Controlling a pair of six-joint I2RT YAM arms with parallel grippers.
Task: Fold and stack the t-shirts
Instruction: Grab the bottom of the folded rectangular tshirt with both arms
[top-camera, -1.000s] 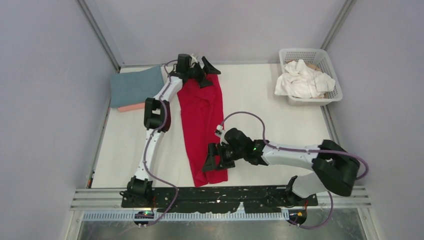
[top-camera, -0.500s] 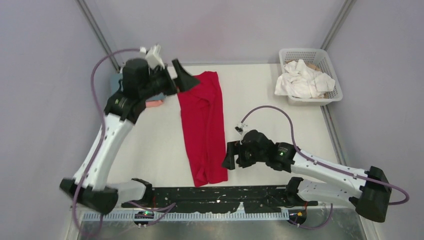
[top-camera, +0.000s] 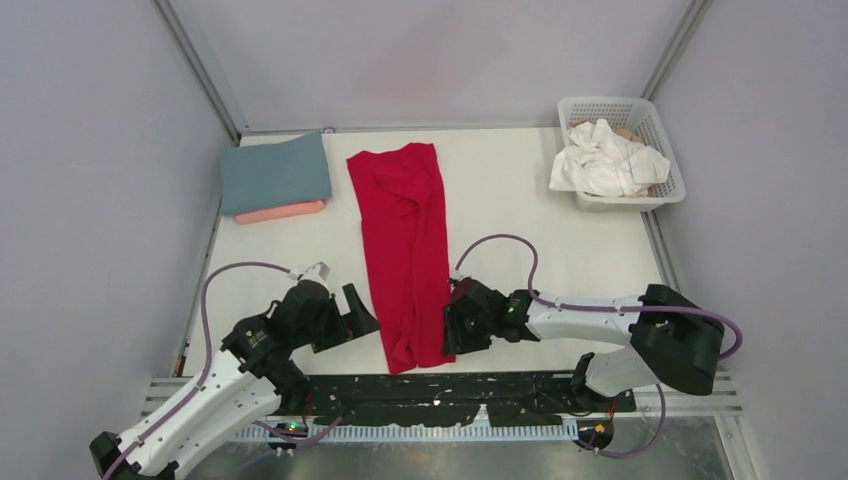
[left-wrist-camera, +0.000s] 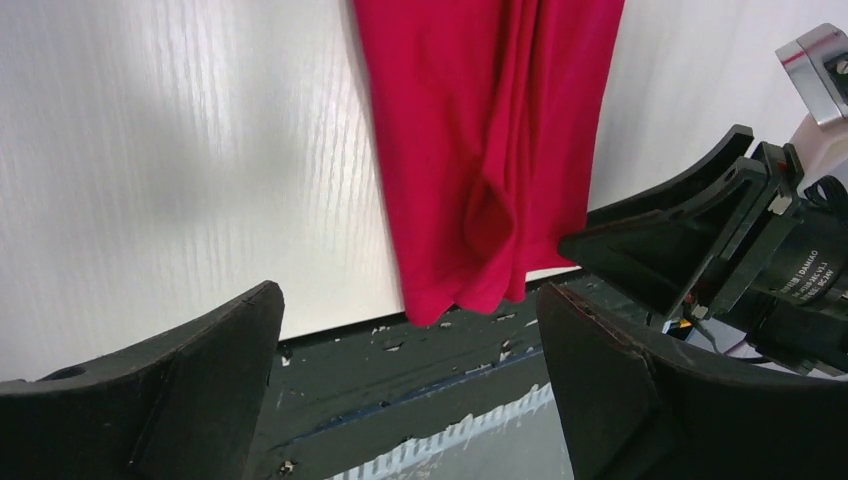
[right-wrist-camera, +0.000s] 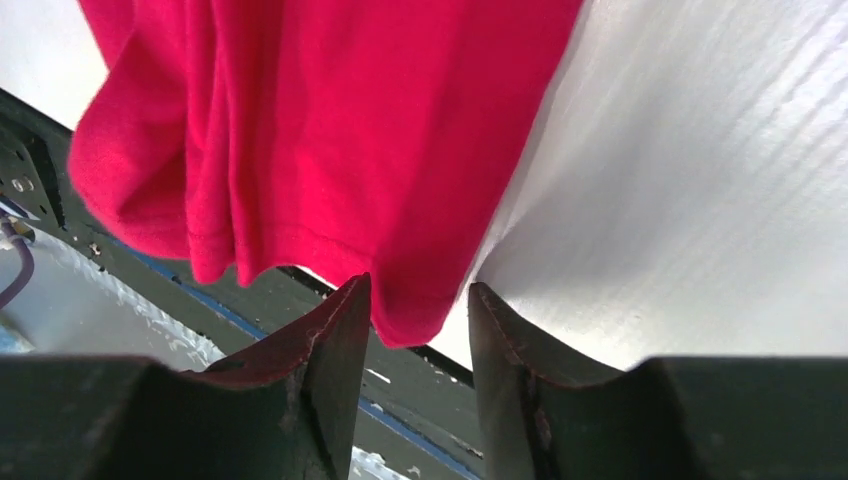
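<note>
A bright red t-shirt (top-camera: 405, 250) lies folded into a long strip down the middle of the table, its near end just reaching the black front rail. Low at that end's right corner is my right gripper (top-camera: 452, 330). In the right wrist view its jaws (right-wrist-camera: 420, 300) stand narrowed but apart, with the red corner (right-wrist-camera: 415, 315) between the tips. My left gripper (top-camera: 358, 320) is wide open just left of the shirt's near end, nothing between its fingers (left-wrist-camera: 205, 380). A folded blue-grey t-shirt (top-camera: 275, 172) lies on a salmon pink one (top-camera: 285, 211) at the back left.
A white lattice basket (top-camera: 664, 160) holding crumpled white t-shirts (top-camera: 605, 160) stands at the back right. The black mounting rail (top-camera: 440, 390) runs along the near edge. Grey walls close in the left, back and right sides.
My left arm swung from the red shirt's far end back to the near left, still open. My right gripper moved onto the shirt's near right corner and narrowed its jaws.
</note>
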